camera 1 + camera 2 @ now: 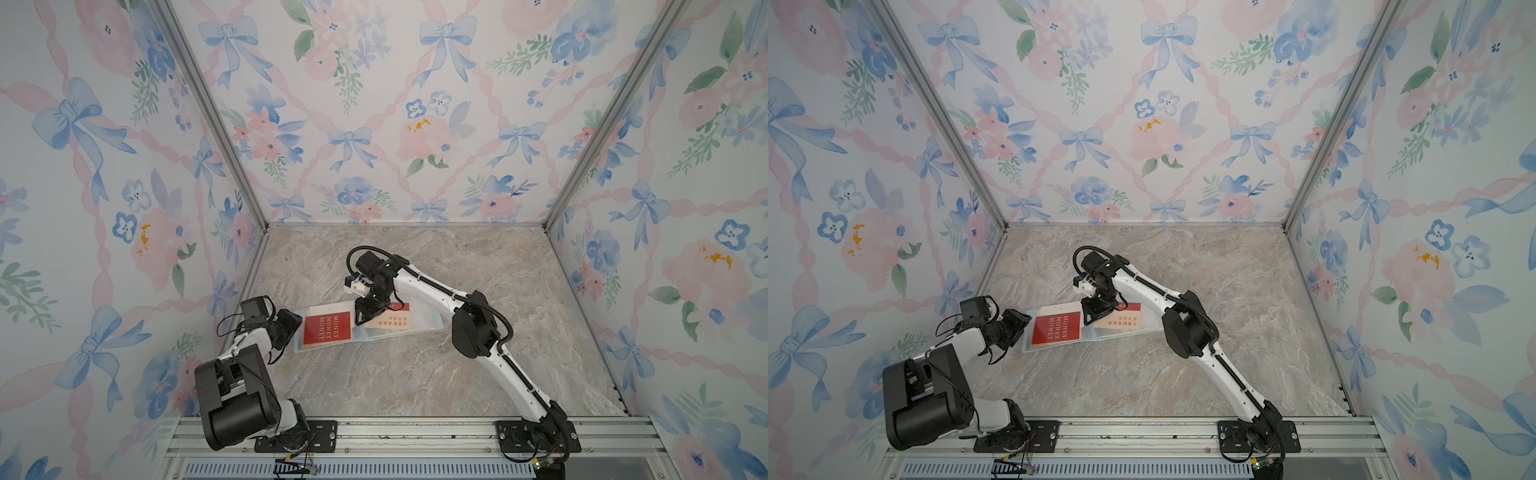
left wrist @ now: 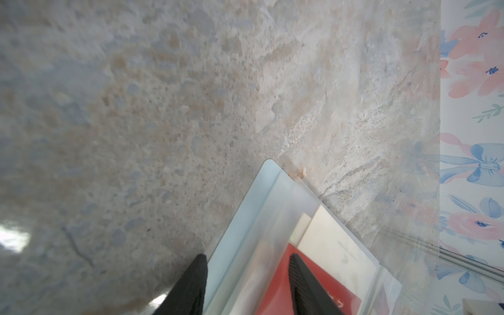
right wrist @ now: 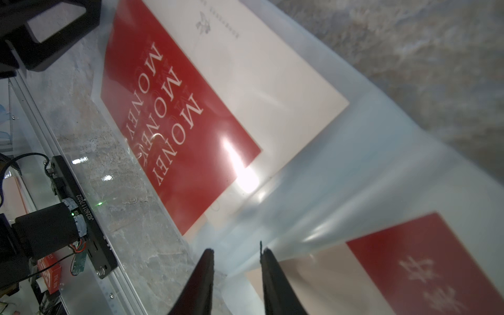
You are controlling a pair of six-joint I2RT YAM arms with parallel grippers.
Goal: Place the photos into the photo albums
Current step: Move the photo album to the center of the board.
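From my console, the photo album (image 1: 426, 323) lay open and flat on the marble table (image 1: 415, 374), close to the left arm. I counted 4 photos (image 1: 1057, 329) on it in both top views. On its left page sat the red "MONEY MONEY MONEY" card (image 1: 327, 328), overlapping a cream card (image 1: 332, 309) that showed past its far edge. On the right page a cream card with red print (image 1: 388, 325) lay against a red card with Chinese characters (image 3: 425, 270), and the right arm partly hid both from above. Whether each sat inside a sleeve or on top of it, I could not tell.

The left gripper (image 2: 246, 257) was at the album's left edge with its fingers (image 2: 196, 281) released. The outer finger stood over bare table just beside the edge and its partner over the red "MONEY MONEY MONEY" card, with nothing clamped between them. The right gripper (image 3: 237, 251) hung over the middle fold, jaws a narrow gap apart. The clear sleeve (image 3: 354, 163) looked bowed upward just beyond the tips, and I saw nothing pinched there.
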